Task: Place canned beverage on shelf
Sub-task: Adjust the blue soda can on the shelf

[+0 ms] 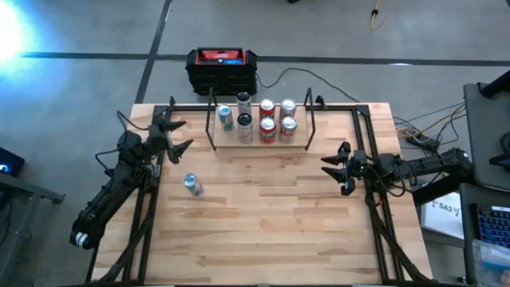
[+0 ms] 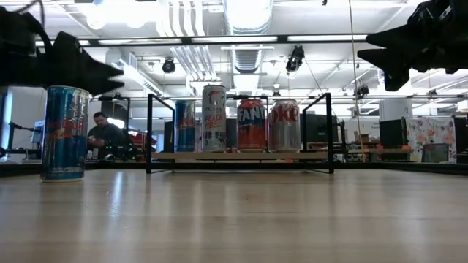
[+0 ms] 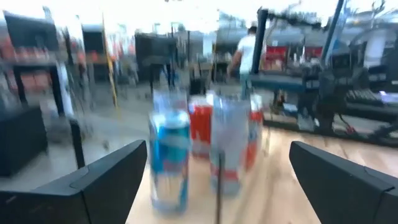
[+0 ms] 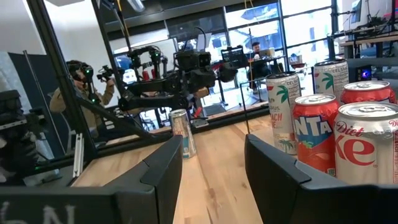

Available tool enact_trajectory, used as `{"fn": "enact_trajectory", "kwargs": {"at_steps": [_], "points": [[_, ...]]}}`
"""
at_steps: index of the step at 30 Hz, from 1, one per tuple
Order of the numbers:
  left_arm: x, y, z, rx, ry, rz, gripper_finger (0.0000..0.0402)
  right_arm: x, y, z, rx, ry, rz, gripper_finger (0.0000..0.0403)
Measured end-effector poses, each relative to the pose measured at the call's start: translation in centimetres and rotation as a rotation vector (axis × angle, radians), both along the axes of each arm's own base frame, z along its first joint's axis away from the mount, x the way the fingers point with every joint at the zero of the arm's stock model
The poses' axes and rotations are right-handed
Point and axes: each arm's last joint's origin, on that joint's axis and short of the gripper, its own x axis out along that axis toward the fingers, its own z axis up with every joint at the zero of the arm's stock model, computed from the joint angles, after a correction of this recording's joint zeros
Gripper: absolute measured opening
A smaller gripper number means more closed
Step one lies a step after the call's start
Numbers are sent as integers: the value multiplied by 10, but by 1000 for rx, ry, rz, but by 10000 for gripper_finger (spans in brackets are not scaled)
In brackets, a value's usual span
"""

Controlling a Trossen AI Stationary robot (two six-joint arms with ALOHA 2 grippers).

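A blue-and-silver can [image 1: 192, 185] stands upright on its base on the wooden table, left of centre; the low view shows the can [image 2: 64, 131] and so does the right wrist view [image 4: 183, 132]. The shelf [image 1: 259, 147], a light plank with black rod ends, stands at the far middle of the table and bears several upright cans [image 1: 265, 119]. My left gripper [image 1: 185, 134] hovers open at the table's left, beyond the loose can and facing the shelf's cans [image 3: 217, 146]. My right gripper [image 1: 331, 174] hovers at the right with a narrow bare gap between its fingers [image 4: 212, 140].
A black-and-red box [image 1: 221, 68] sits on the floor beyond the far edge. Black frame rails [image 1: 374, 215] run along both sides of the table. The near half of the tabletop [image 1: 271, 231] is bare wood. A person [image 2: 102, 135] sits in the room behind.
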Motion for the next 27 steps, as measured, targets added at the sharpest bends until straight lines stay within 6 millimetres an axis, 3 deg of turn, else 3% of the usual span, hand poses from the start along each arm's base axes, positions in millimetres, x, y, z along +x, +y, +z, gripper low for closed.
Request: {"fn": "enact_trajectory", "kwargs": {"at_steps": [8, 15, 21, 27], "points": [[-2, -4, 20, 94, -149, -23, 380, 0, 0, 0, 0, 0, 0, 157], [-2, -5, 24, -87, -270, -71, 380, 0, 0, 0, 0, 0, 0, 157], [0, 3, 24, -219, -207, 18, 380, 0, 0, 0, 0, 0, 0, 157], [2, 12, 51, -316, -26, 147, 380, 0, 0, 0, 0, 0, 0, 157]]}}
